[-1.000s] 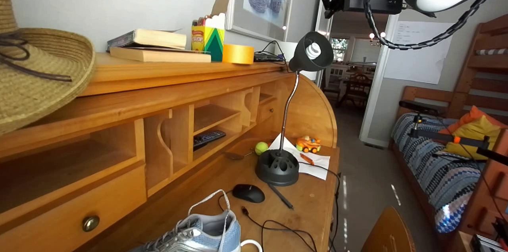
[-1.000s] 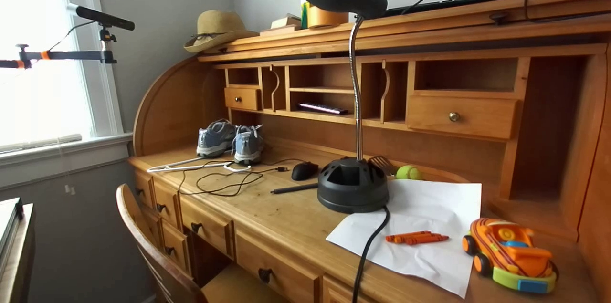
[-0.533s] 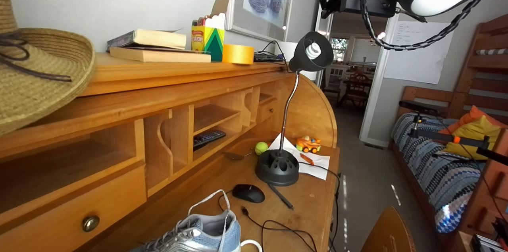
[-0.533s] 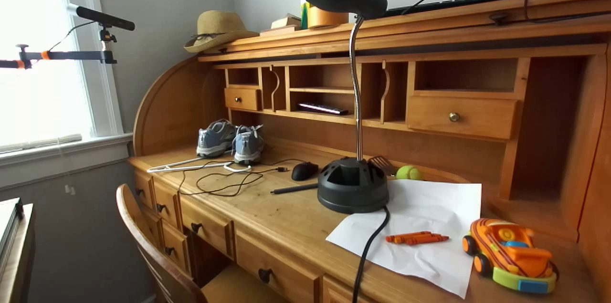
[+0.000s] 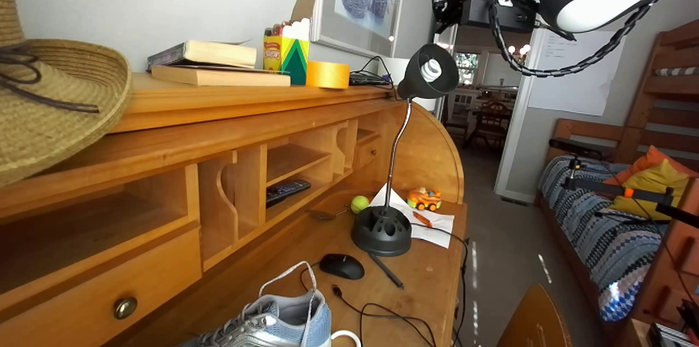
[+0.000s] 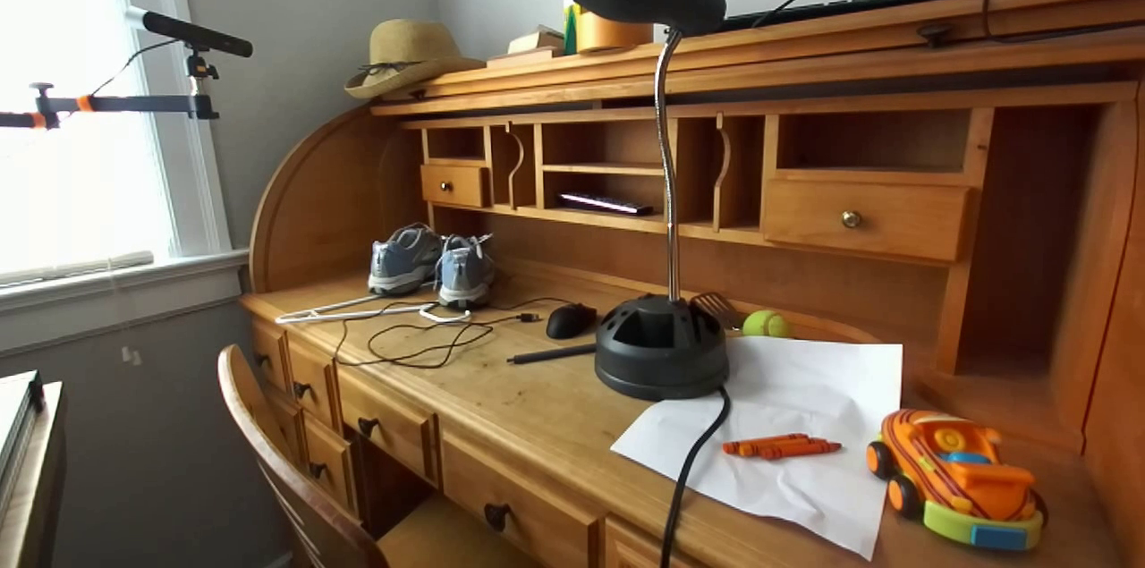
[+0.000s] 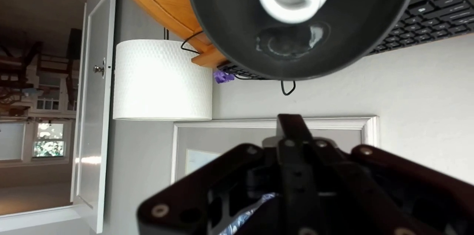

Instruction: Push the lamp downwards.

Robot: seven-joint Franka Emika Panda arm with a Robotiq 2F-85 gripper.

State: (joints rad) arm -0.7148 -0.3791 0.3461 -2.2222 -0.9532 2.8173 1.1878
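Note:
The black lamp stands upright on the desk. Its round dome base (image 5: 382, 235), thin curved neck and tilted head (image 5: 418, 83) show in an exterior view, with a pale spiral bulb inside the head. It also stands in an exterior view (image 6: 660, 353), where the top of its head is cut off. My gripper (image 5: 440, 15) is above the lamp head and apart from it. In the wrist view, which stands upside down, the lamp head (image 7: 237, 31) fills the top, and my gripper fingers (image 7: 291, 118) are together with nothing between them.
A keyboard (image 7: 429, 14) and a white lampshade (image 7: 163, 79) are near the lamp head. A crayon box (image 5: 286, 46), orange tape roll (image 5: 327, 74) and books (image 5: 218, 75) stand on the desk's top ledge. A mouse (image 6: 571, 320), shoes (image 6: 465, 273) and toy car (image 6: 962, 474) lie below.
In an exterior view, the arm and gripper have moved left and slightly down, closer to above the lamp head. The lamp has not moved.

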